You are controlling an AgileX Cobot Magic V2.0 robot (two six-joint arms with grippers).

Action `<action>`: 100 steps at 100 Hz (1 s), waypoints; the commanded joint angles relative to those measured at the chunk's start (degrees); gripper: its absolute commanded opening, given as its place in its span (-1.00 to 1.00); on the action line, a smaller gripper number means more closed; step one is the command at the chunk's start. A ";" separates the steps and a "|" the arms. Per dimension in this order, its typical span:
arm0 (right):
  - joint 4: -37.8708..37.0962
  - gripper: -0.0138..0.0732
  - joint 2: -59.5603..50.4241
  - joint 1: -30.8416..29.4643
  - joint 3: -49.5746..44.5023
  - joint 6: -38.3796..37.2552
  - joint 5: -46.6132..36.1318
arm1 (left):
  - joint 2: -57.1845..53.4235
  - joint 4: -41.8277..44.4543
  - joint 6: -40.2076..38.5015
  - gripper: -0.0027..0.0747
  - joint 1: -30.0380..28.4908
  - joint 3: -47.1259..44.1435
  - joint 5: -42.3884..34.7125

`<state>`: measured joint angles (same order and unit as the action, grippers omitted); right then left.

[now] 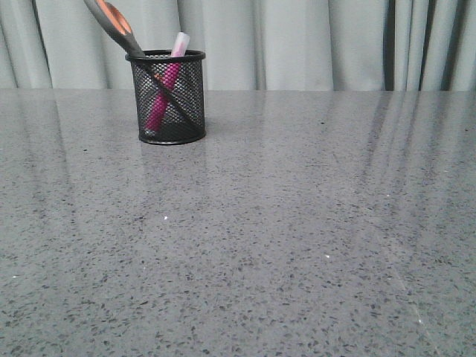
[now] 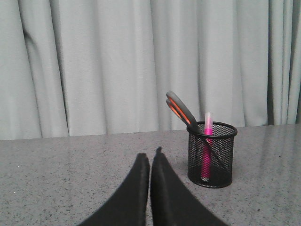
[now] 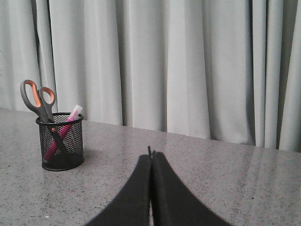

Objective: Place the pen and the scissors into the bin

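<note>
The black mesh bin (image 1: 170, 99) stands upright at the far left of the table. The pink pen (image 1: 166, 88) stands inside it, white cap up. The scissors (image 1: 113, 24) stand in it blades down, grey and orange handles leaning out to the left. The bin also shows in the left wrist view (image 2: 211, 156) and the right wrist view (image 3: 61, 142). Neither gripper shows in the front view. My left gripper (image 2: 150, 157) is shut and empty, well above the table, apart from the bin. My right gripper (image 3: 151, 155) is shut and empty, well away from the bin.
A grey speckled table (image 1: 297, 223) fills the front view. A pale grey curtain (image 1: 312, 37) hangs along its far edge, close behind the bin.
</note>
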<state>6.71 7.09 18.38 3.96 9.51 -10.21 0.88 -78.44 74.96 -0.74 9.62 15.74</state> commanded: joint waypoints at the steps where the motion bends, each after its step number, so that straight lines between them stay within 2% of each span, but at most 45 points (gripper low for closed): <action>1: -0.58 -0.84 0.35 -0.30 1.49 0.38 -4.25 | 0.55 -1.80 -0.64 -0.99 0.10 1.36 -0.79; 84: -0.58 -0.84 0.35 -0.30 1.49 0.38 -4.25 | 0.55 -1.80 -0.64 -0.99 0.10 1.36 -0.79; 100: -0.58 -0.84 0.35 -0.30 1.49 0.38 -4.25 | 0.55 -0.48 -1.39 -0.99 0.10 1.36 -4.45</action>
<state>6.71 7.01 18.38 3.96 9.51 -10.21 0.88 -78.57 74.96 -0.74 9.62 14.28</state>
